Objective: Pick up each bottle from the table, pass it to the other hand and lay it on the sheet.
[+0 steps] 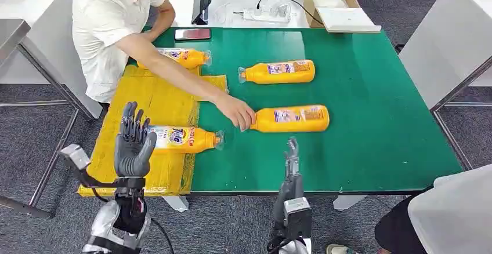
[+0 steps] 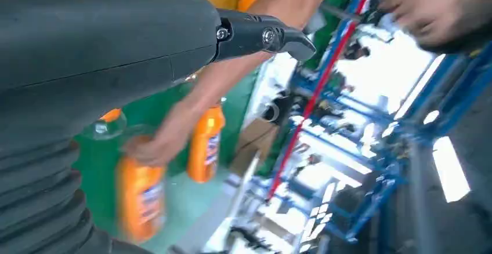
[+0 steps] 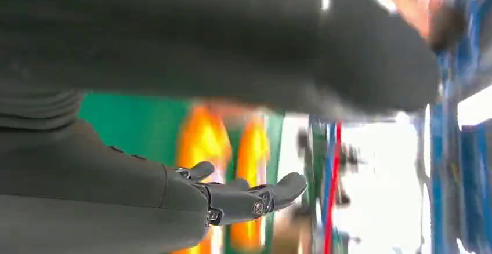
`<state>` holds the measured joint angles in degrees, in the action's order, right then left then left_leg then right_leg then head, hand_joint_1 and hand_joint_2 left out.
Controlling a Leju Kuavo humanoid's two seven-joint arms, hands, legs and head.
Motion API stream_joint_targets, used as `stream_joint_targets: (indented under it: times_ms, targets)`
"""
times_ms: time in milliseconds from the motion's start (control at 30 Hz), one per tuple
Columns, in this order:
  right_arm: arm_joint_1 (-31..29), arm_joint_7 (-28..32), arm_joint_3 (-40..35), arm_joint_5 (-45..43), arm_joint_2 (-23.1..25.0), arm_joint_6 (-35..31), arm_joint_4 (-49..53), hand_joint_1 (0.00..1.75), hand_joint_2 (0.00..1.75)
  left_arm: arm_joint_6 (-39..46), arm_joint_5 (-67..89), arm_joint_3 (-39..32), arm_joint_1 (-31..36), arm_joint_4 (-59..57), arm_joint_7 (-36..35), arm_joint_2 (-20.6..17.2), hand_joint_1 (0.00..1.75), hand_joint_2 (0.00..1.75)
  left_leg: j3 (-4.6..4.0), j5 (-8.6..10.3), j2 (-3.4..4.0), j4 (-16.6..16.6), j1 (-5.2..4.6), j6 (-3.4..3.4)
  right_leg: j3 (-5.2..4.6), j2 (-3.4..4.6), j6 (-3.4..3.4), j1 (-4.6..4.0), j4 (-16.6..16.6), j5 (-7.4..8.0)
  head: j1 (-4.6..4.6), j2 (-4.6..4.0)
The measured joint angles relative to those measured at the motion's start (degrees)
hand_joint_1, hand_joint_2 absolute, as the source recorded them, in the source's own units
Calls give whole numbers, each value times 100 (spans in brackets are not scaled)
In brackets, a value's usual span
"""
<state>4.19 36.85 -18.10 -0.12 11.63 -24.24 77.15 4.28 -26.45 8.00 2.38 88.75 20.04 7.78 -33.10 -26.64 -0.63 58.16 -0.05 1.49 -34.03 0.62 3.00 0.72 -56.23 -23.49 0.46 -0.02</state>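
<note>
Four orange bottles lie on their sides. One bottle (image 1: 185, 140) rests on the yellow sheet (image 1: 156, 100) at the table's left, close in front of my raised left hand (image 1: 133, 142), which is open and empty. A second bottle (image 1: 184, 57) lies at the sheet's far edge. Two more bottles (image 1: 279, 72) (image 1: 292, 119) lie on the green table (image 1: 371, 109). A person's hand (image 1: 237, 112) touches the cap end of the nearer one. My right hand (image 1: 291, 160) stands edge-on at the table's front edge, fingers straight, holding nothing.
A person in a white shirt (image 1: 107, 28) sits at the far left, arm stretched across the sheet. A phone (image 1: 192, 33) lies at the table's back edge. Another person's sleeve (image 1: 452, 213) shows at the front right. A cardboard box (image 1: 332, 2) stands behind the table.
</note>
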Motion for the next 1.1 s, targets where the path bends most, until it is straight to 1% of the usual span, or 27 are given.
stream_joint_targets:
  times_ms: [67,100,133,233,333,367,467,533,567,633,667,733,833,867,933,1100]
  targets:
    - [52,-37,174,323,-2,-576,187,0,0,97,106,4,-295,387,88,66,0,175,-2,0,-1,0,0,0,-2,0,0,0,2,0,0,0]
    - [59,-31,246,511,-2,-812,257,0,175,125,149,7,-411,551,123,99,0,175,-2,0,-1,0,0,0,-2,0,0,0,2,0,0,0]
    - [59,-22,309,650,-4,-955,322,0,175,155,186,11,-510,702,147,120,0,175,-1,0,-1,0,0,0,-2,0,0,0,2,0,0,0]
    - [71,-42,436,882,-13,-1069,440,0,175,243,292,17,-682,1007,206,171,0,175,0,1,-2,0,0,0,-1,-1,0,-1,2,0,0,0]
    - [66,-437,485,1738,-250,-1056,447,0,175,854,1042,39,-783,1153,449,171,0,175,5,1,-2,0,0,0,4,-1,-1,-1,2,1,-2,0]
    - [63,-554,565,1895,-344,-1073,447,0,175,1044,1216,63,-821,1169,413,169,0,175,5,2,-9,0,0,1,6,-3,0,0,3,1,0,0]
    - [14,-893,869,2829,-529,-1178,416,0,175,1328,1338,101,-907,1162,193,151,0,175,3,2,-15,0,-2,1,7,-3,0,1,2,1,2,0]
    - [-109,-1146,1160,4049,-687,-1204,243,0,175,1651,1664,133,-947,1134,234,140,0,175,5,1,-7,0,-5,2,7,-1,2,4,3,3,0,0]
    - [-158,-1225,1286,4378,-759,-1206,140,0,175,1749,1776,149,-946,1120,261,138,0,175,6,2,-4,0,-8,2,7,-2,2,7,3,3,0,0]
    - [-228,-1281,1480,4469,-867,-1206,-16,0,175,1836,1851,175,-961,1108,282,127,0,175,3,3,-23,1,-10,3,7,-5,2,8,3,2,2,0]
    - [-267,-1290,1535,4473,-898,-1209,-73,0,0,1845,1861,190,-968,1103,282,123,0,175,3,2,-22,1,-10,3,7,-5,2,8,3,2,0,0]
    - [-329,-1374,1638,4547,-961,-1206,-172,0,0,1893,1939,210,-973,1099,285,118,0,175,3,2,-19,1,-9,3,7,-3,2,7,2,2,0,0]
    - [-422,-1724,1653,4517,-1086,-1010,-377,0,0,2046,2133,227,-974,1099,298,116,0,175,1,2,-19,1,-9,2,5,-3,2,7,2,2,-2,0]
    - [-483,-1817,1660,4521,-1143,-957,-456,0,175,2046,2158,236,-975,1099,291,116,0,175,0,2,-20,1,-9,2,5,-4,2,7,2,2,-2,0]
    - [-643,-1936,1660,4627,-1265,-907,-667,0,175,2063,2277,275,-973,1099,291,114,0,175,0,2,-19,1,-9,3,5,-3,2,7,2,2,0,0]
    - [-1100,-2162,1660,5013,-1478,-896,-1256,0,175,2448,2986,402,-910,1062,503,112,0,175,1,6,-22,2,-12,8,8,-5,3,9,2,3,0,0]
